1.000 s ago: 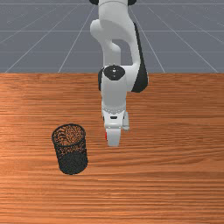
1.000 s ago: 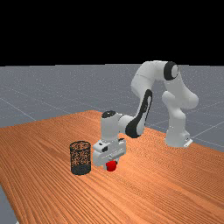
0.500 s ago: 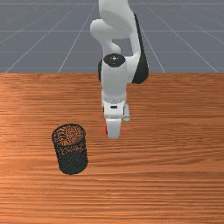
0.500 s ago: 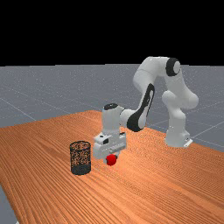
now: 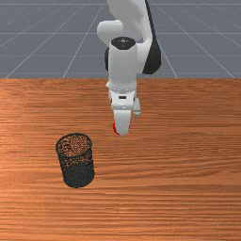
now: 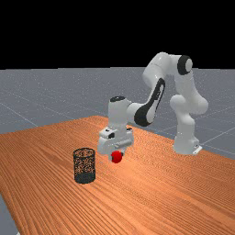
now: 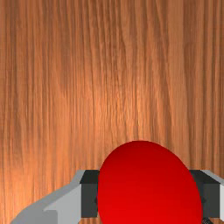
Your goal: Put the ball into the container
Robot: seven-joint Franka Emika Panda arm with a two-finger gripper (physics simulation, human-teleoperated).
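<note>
Gripper (image 7: 150, 194) pinching ball (image 6: 116, 157) from both sides, ball apparently held above worktop (image 5: 188, 193). Bin (image 5: 79, 176) upright, apart, toward front view's left. Next, likely: firm pinch, smooth carry, ball's underside well above rim (image 5: 74, 134); centre over opening before release. Low or off-centre pass could tip bin.

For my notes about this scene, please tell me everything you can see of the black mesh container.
The black mesh container is a round, open-topped cylinder, apparently of metal wire, with a thick rim and a darker, denser bottom. It stands upright on the wooden table, at the front view's left of the gripper. Only the table touches it.
</note>
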